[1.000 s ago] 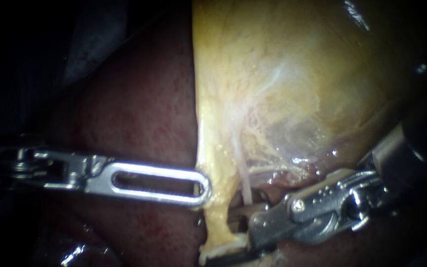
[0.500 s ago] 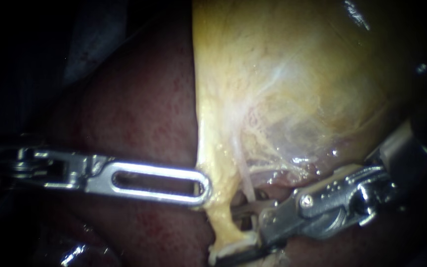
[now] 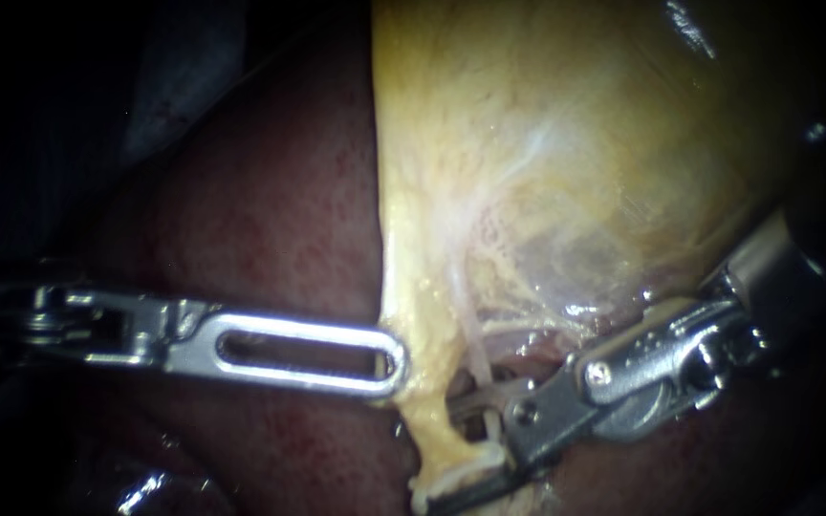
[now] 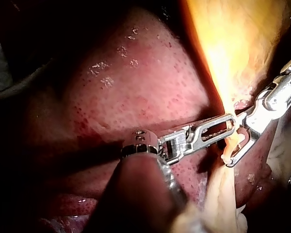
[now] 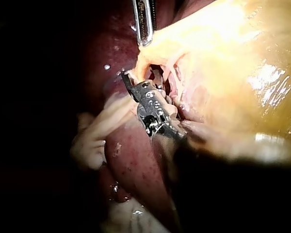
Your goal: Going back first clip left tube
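Right instrument [image 3: 438,453] has jaws released, straddling the pale tube [image 3: 476,355] just beside the gallbladder [image 3: 576,172]; left instrument [image 3: 392,369] clamps the gallbladder's edge.

Left instrument [image 3: 389,368]: silver, long slotted tip, hinged links. Right instrument [image 3: 442,451]: silver, screw heads, grey shaft.

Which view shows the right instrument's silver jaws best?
Endoscope view: closest and side-on, the silver right instrument shows both jaws open astride a pale strand. Left wrist view shows them smaller, also open. Right wrist view looks from behind; yellow tissue hides little.
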{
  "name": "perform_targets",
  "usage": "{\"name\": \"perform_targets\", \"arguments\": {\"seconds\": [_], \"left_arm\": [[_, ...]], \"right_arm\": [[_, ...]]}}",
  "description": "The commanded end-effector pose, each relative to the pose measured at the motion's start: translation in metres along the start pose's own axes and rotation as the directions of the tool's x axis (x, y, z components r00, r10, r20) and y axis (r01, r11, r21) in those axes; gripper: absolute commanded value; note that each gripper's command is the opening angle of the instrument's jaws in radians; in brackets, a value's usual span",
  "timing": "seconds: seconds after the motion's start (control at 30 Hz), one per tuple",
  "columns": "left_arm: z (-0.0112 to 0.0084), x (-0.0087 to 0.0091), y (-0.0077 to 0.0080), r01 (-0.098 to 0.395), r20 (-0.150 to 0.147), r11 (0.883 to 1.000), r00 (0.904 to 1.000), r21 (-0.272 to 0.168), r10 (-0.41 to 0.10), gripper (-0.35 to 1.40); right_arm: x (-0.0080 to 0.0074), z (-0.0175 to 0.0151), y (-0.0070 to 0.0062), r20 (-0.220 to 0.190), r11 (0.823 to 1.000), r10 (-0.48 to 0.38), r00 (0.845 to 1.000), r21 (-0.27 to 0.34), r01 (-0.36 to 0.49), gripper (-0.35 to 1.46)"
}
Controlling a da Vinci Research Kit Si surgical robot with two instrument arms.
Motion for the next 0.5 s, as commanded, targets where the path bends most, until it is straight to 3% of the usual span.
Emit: {"name": "perform_targets", "arguments": {"seconds": [0.03,0.5], "left_arm": [[0.0,0.0,0.0,0.0,0.0,1.0,1.0,0.0,0.0,-0.35],[0.0,0.0,0.0,0.0,0.0,1.0,1.0,0.0,0.0,-0.35]], "right_arm": [[0.0001,-0.0001,0.0001,-0.001,1.0,0.005,1.0,-0.004,-0.005,0.44],[0.0006,0.0018,0.0005,0.001,1.0,0.005,1.0,-0.022,-0.005,0.39]]}}
